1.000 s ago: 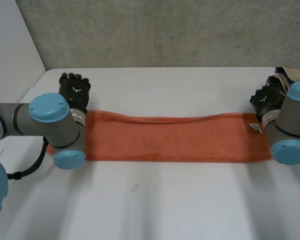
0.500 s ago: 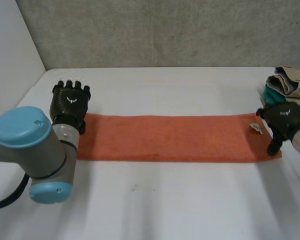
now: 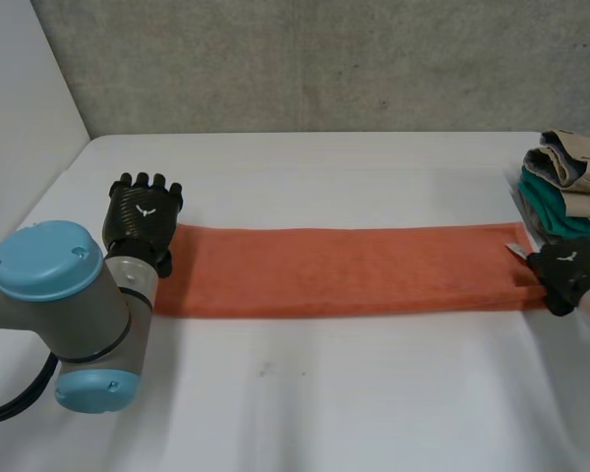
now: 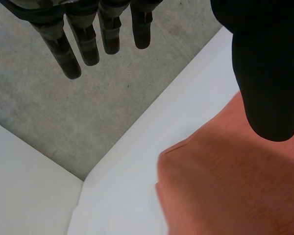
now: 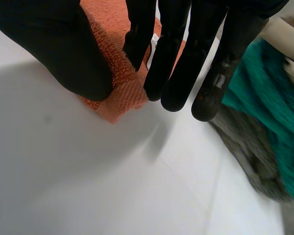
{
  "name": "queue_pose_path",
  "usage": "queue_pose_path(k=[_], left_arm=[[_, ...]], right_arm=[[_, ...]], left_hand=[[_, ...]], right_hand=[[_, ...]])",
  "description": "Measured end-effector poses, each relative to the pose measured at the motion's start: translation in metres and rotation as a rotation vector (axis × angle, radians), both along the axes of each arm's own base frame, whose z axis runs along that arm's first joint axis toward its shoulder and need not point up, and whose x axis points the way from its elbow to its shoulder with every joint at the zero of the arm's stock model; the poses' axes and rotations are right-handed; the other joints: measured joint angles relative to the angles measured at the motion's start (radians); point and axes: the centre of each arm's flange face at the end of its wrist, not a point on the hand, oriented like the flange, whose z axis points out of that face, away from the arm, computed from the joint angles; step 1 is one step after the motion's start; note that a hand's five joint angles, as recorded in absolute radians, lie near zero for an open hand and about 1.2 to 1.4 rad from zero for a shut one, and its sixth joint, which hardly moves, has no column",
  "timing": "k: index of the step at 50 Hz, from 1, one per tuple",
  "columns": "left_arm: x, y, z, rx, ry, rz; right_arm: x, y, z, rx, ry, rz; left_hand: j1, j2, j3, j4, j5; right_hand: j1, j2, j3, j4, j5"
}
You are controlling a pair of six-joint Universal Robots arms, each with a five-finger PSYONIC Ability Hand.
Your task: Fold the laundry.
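An orange towel, folded into a long strip, lies flat across the white table. My left hand is at the strip's left end, open. In the left wrist view its straight fingers are spread off the cloth, and its thumb hangs just over the towel by the far left corner. My right hand is at the strip's near right corner. In the right wrist view its thumb and straight fingers pinch that corner of the towel a little off the table.
A pile of folded laundry, beige over teal, stands at the table's right edge just behind my right hand. The teal cloth lies beside that hand's fingertips. A grey wall runs along the table's far edge.
My right hand has come down to the towel's near right corner and closed on it. My left arm has shifted a little, and its hand stays open at the left end.
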Motion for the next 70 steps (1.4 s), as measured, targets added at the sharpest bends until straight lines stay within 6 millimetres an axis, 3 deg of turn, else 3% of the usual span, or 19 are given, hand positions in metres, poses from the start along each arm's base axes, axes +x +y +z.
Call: queue_pose_path(k=[15, 21, 25, 26, 33, 34, 35, 39, 44, 48, 49, 51, 53, 54, 55, 63, 67, 68, 70], left_arm=[[0.004, 0.003, 0.006, -0.006, 0.004, 0.006], [0.007, 0.003, 0.011, -0.016, 0.008, 0.015], [0.013, 0.001, 0.021, -0.037, 0.020, 0.031], [0.013, 0.001, 0.021, -0.037, 0.020, 0.031], [0.026, 0.000, 0.039, -0.076, 0.045, 0.067], [0.026, 0.000, 0.039, -0.076, 0.045, 0.067], [0.030, 0.000, 0.043, -0.083, 0.050, 0.076], [0.036, 0.001, 0.046, -0.089, 0.054, 0.091], [0.041, 0.002, 0.044, -0.080, 0.053, 0.102], [0.042, 0.004, 0.039, -0.064, 0.047, 0.101], [0.041, 0.005, 0.038, -0.062, 0.047, 0.101], [0.041, 0.006, 0.036, -0.056, 0.044, 0.097], [0.040, 0.006, 0.035, -0.052, 0.043, 0.094], [0.039, 0.007, 0.034, -0.052, 0.042, 0.092], [0.038, 0.007, 0.034, -0.052, 0.042, 0.087], [0.014, 0.018, 0.043, -0.081, 0.057, -0.011], [0.004, 0.023, 0.045, -0.087, 0.062, -0.052], [-0.012, 0.033, 0.046, -0.092, 0.072, -0.122], [-0.017, 0.036, 0.045, -0.090, 0.075, -0.145]], right_arm=[[-0.093, -0.022, 0.031, -0.095, 0.166, -0.199], [-0.076, -0.025, 0.052, -0.177, 0.220, -0.139], [-0.016, -0.022, 0.080, -0.305, 0.179, 0.007], [-0.016, -0.022, 0.080, -0.305, 0.179, 0.007], [0.125, 0.022, 0.114, -0.496, 0.036, 0.392], [0.125, 0.022, 0.114, -0.496, 0.036, 0.392], [0.163, 0.041, 0.114, -0.528, 0.001, 0.516], [0.232, 0.084, 0.105, -0.566, -0.070, 0.767], [0.292, 0.128, 0.073, -0.551, -0.132, 1.006], [0.317, 0.148, 0.037, -0.501, -0.144, 1.100], [0.319, 0.149, 0.033, -0.494, -0.144, 1.106], [0.324, 0.154, 0.018, -0.467, -0.139, 1.109], [0.325, 0.154, 0.014, -0.457, -0.133, 1.085], [0.324, 0.152, 0.015, -0.455, -0.129, 1.059], [0.323, 0.149, 0.019, -0.456, -0.129, 1.021], [0.286, 0.125, 0.066, -0.380, -0.245, 0.722], [0.271, 0.119, 0.073, -0.332, -0.280, 0.658], [0.246, 0.112, 0.077, -0.231, -0.320, 0.563], [0.237, 0.110, 0.075, -0.191, -0.327, 0.532]], left_hand=[[0.000, 0.000, 0.000, 0.000, 0.000], [0.000, 0.000, 0.000, 0.000, 0.000], [0.000, 0.000, 0.000, 0.000, 0.000], [0.000, 0.000, 0.000, 0.000, 0.000], [0.000, 0.000, 0.000, 0.000, 0.000], [0.000, 0.000, 0.000, 0.000, 0.000], [0.000, 0.000, 0.000, 0.000, 0.000], [0.000, 0.000, 0.000, 0.000, 0.000], [0.000, 0.000, 0.000, 0.000, 0.000], [0.000, 0.000, 0.000, 0.000, 0.000], [0.000, 0.000, 0.000, 0.000, 0.000], [0.000, 0.000, 0.000, 0.000, 0.000], [0.000, 0.000, 0.000, 0.000, 0.000], [0.000, 0.000, 0.000, 0.000, 0.000], [0.000, 0.000, 0.000, 0.000, 0.000], [0.000, 0.000, 0.000, 0.000, 0.000], [0.000, 0.000, 0.000, 0.000, 0.000], [0.000, 0.000, 0.000, 0.000, 0.000], [0.000, 0.000, 0.000, 0.000, 0.000]], right_hand=[[0.000, 0.000, 0.000, 0.000, 0.000], [0.009, 0.000, 0.000, 0.000, 0.000], [0.009, 0.000, 0.000, 0.000, 0.000], [0.009, 0.000, 0.000, 0.000, 0.000], [0.010, 0.000, 0.000, 0.001, 0.010], [0.010, 0.000, 0.000, 0.001, 0.010], [0.010, 0.000, 0.000, 0.001, 0.010], [0.014, 0.000, 0.000, 0.001, 0.010], [0.014, 0.000, 0.000, 0.001, 0.010], [-0.153, -0.200, -0.178, -0.180, -0.152], [-0.153, -0.200, -0.178, -0.180, -0.152], [-0.567, -0.614, -0.606, -0.605, -0.569], [-0.567, -0.614, -0.606, -0.605, -0.569], [-0.759, -0.920, -0.921, -0.921, -0.873], [-0.768, -0.955, -0.963, -0.953, -0.904], [-0.769, -0.957, -0.968, -0.954, -0.909], [-0.769, -0.957, -0.968, -0.954, -0.909], [-0.769, -0.957, -0.968, -0.954, -0.909], [-0.769, -0.957, -0.968, -0.954, -0.909]])
